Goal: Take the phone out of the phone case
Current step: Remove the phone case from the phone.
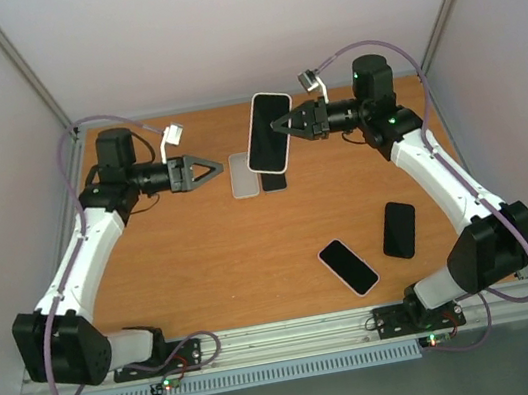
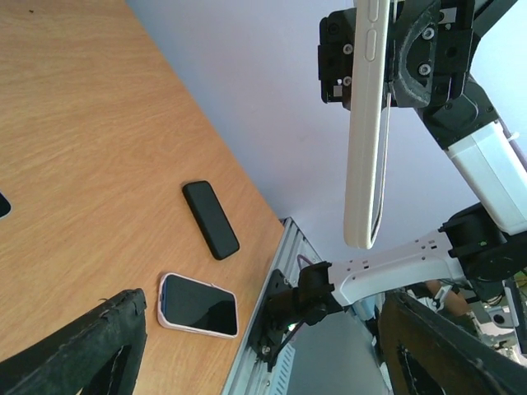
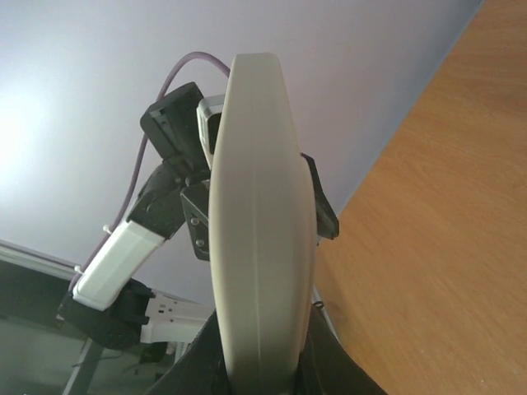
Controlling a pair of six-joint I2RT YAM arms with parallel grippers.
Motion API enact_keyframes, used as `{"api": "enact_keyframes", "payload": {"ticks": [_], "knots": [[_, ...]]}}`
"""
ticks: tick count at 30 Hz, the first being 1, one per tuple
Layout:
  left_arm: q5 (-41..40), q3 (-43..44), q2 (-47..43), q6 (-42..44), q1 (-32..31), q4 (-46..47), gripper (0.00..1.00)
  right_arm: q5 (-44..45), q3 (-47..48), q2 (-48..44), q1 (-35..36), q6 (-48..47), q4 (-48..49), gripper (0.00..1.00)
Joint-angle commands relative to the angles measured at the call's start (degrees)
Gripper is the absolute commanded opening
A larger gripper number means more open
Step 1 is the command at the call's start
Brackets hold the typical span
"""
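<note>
Right claw (image 1: 284, 125) is gripping the phone case (image 2: 360, 164) by one long edge and holding it tilted in the air over the far part of the table (image 1: 203, 258). Phone (image 1: 269, 131) is sitting inside that case, dark screen showing. Left claw (image 1: 214, 168) is standing open, empty, pointing at the case but apart from it. Two other phones, one cased (image 1: 348, 267) and one black (image 1: 399, 230), are lying near the right arm.

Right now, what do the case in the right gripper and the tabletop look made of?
Case: probably silicone or soft plastic, matte off-white; smooth rounded edge, no sharp glare. Tabletop: likely wood-look laminate, satin; even grain lines, faint sheen, could be real veneer.
</note>
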Motion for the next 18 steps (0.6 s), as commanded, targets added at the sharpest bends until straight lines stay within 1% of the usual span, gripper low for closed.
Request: {"api": "enact_keyframes", "payload": {"ticks": [1, 4, 6, 8, 9, 11, 18], "knots": [[1.7, -3.1, -1.1, -7.6, 0.3, 12.3, 0.77, 0.0, 0.7, -1.1, -0.3, -0.6, 1.8, 0.01], [0.9, -5.3, -1.3, -14.7, 0.3, 22.7, 0.76, 0.2, 0.7, -1.3, -0.3, -0.3, 1.9, 0.01], [-0.1, -6.8, -1.2, -21.0, 0.3, 30.8, 0.76, 0.2, 0.6, -1.6, -0.3, 0.2, 2.4, 0.01], [-0.8, -8.0, -1.1, -26.5, 0.2, 35.4, 0.75, 0.2, 0.8, -1.9, -0.3, 0.9, 2.8, 0.01], [-1.0, -8.5, -1.2, -27.7, 0.1, 36.9, 0.75, 0.1, 0.9, -1.9, -0.3, 1.4, 3.1, 0.01], [-1.5, -8.9, -1.9, -29.5, -0.4, 37.5, 0.74, -0.2, 0.8, -1.8, -0.3, 3.0, 5.1, 0.01], [-2.2, -10.9, -4.0, -28.7, -1.5, 36.2, 0.72, -0.7, 0.2, -0.8, -0.3, 6.7, 8.9, 0.01]]}}
